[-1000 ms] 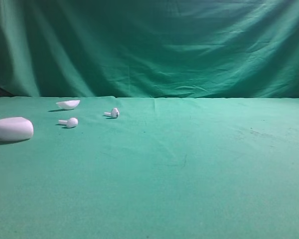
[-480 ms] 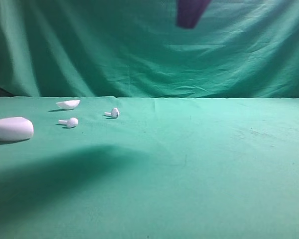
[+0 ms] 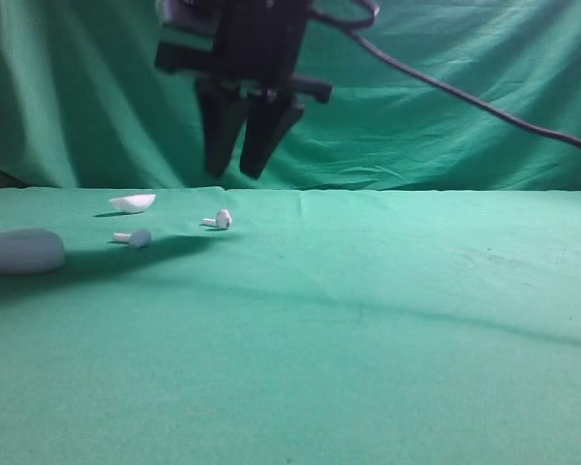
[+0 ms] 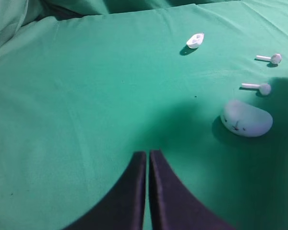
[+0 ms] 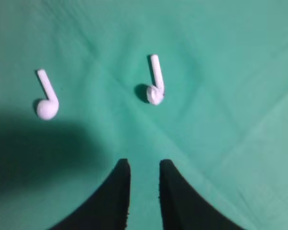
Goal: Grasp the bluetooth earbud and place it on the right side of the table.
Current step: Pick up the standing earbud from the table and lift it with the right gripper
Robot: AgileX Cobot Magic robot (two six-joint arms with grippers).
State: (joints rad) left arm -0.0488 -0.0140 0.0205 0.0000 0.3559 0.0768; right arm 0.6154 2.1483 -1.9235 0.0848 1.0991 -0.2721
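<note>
Since half a second ago, when only a dark tip showed at the top of the high view, our right tool [image 3: 240, 174] has dropped into full view above the left part of the worktop [image 3: 387, 320]. It hangs with its two dark fingers [image 3: 218, 131] pointing down, a cable trailing off to the right, and its shadow now darkens the case and the nearer bud.

In the right wrist view the fingers stand slightly apart with a narrow gap of cloth between them, holding nothing, clear of the surface. In the left wrist view our left tool [image 4: 148, 154] has its fingers pressed almost together, only a thin slit showing, over bare cloth.

Nearest to us in the high view, the oval case [image 3: 21, 251] lies at the far left, shut as far as we can tell. Behind it lies the shaded bud [image 3: 134, 237]. Farther back and to the right lies the earbud [image 3: 219, 220], below the right tool: tiny, white, a rounded head on a short straight stem, lying flat. Farthest is the curved shell [image 3: 133, 202], hollow side up.
</note>
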